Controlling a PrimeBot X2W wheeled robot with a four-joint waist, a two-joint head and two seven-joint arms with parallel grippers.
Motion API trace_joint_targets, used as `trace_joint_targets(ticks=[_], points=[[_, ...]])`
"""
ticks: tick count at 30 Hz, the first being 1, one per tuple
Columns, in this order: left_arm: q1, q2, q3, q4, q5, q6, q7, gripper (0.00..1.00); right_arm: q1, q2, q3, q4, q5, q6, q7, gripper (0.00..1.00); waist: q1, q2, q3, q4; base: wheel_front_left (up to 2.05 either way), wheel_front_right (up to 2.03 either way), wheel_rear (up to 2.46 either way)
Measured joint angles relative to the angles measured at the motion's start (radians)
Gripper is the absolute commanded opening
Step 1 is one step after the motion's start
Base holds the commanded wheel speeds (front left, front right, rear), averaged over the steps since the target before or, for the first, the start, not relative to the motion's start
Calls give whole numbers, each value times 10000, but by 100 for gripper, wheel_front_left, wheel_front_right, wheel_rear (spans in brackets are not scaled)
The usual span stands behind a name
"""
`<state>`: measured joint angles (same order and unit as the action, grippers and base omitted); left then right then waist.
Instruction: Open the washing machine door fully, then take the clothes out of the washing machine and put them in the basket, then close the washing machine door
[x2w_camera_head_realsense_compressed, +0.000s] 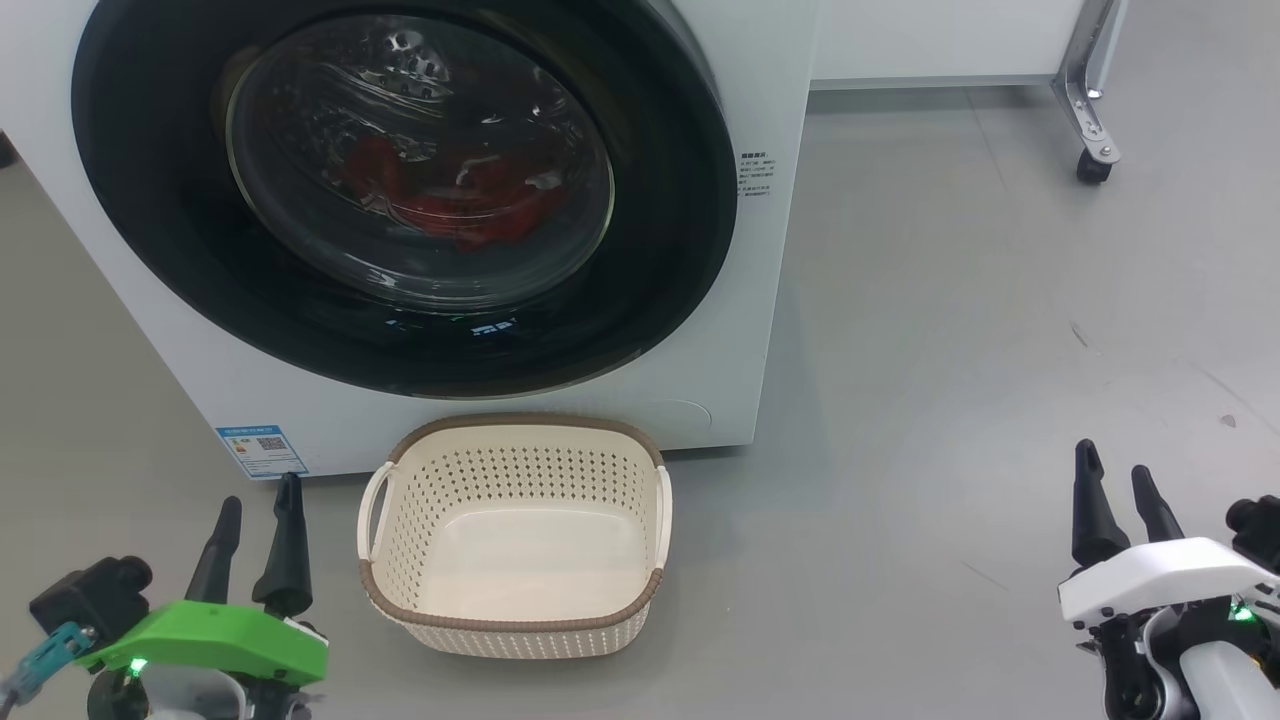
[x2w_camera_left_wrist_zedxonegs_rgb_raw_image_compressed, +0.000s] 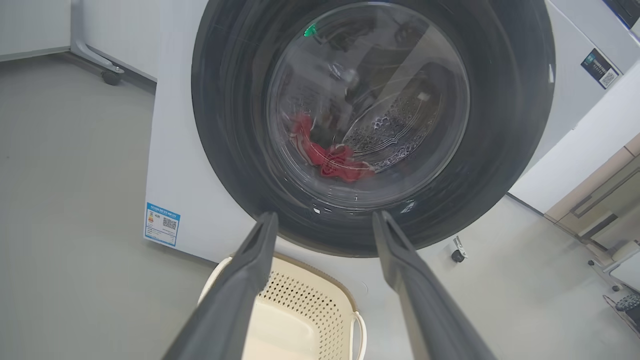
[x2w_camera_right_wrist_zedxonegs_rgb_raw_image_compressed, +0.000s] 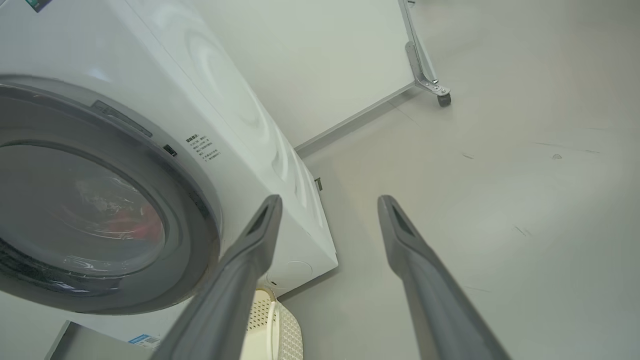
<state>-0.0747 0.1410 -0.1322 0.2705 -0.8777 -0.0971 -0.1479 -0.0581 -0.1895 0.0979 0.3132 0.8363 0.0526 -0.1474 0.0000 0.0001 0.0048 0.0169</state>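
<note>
1. Washing machine (x2w_camera_head_realsense_compressed: 300, 410): a white front-loader filling the far left of the scene and standing on the grey floor (x2w_camera_head_realsense_compressed: 950, 350).
2. Left gripper (x2w_camera_head_realsense_compressed: 261, 490): near left corner, under a green housing. Its two dark fingers are spread apart, released and grasping nothing. They point toward the machine's lower front and are clear of it in the left wrist view.
3. Blue sticker (x2w_camera_head_realsense_compressed: 260, 450): low on the machine's front, at its left corner.
4. Washing machine door (x2w_camera_head_realsense_compressed: 650, 230): a round glossy black ring around a bulging clear window, closed against the machine's front.
5. Clothes (x2w_camera_head_realsense_compressed: 450, 205): red garments inside the drum, seen through the door glass and lying low in it.
6. Basket (x2w_camera_head_realsense_compressed: 520, 622): cream, perforated, with a brown rim and two side handles. It sits on the floor just near of the machine, below the door, and is bare inside.
7. Printed label (x2w_camera_head_realsense_compressed: 755, 175): small dark text on the white front, just right of the door.
8. Metal leg with caster (x2w_camera_head_realsense_compressed: 1090, 110): far right, on the floor, well apart from the machine.
9. Right gripper (x2w_camera_head_realsense_compressed: 1112, 458): near right corner, under a white housing. Its fingers are spread, released and grasping nothing, over bare floor well apart from the basket.
</note>
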Motion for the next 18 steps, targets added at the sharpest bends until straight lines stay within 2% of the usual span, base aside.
trace_joint_targets(ticks=[12,18], points=[[-25,-2,-353,-173,2130,128,-422,100,-25,-48,520,-61,-2063,-466,-397,100,0,0,9,-20,0,0,0],[-24,-52,-481,-180,3022,128,-633,100,-45,-50,740,-81,-2922,-558,-614,100,0,0,4,-54,0,0,0]])
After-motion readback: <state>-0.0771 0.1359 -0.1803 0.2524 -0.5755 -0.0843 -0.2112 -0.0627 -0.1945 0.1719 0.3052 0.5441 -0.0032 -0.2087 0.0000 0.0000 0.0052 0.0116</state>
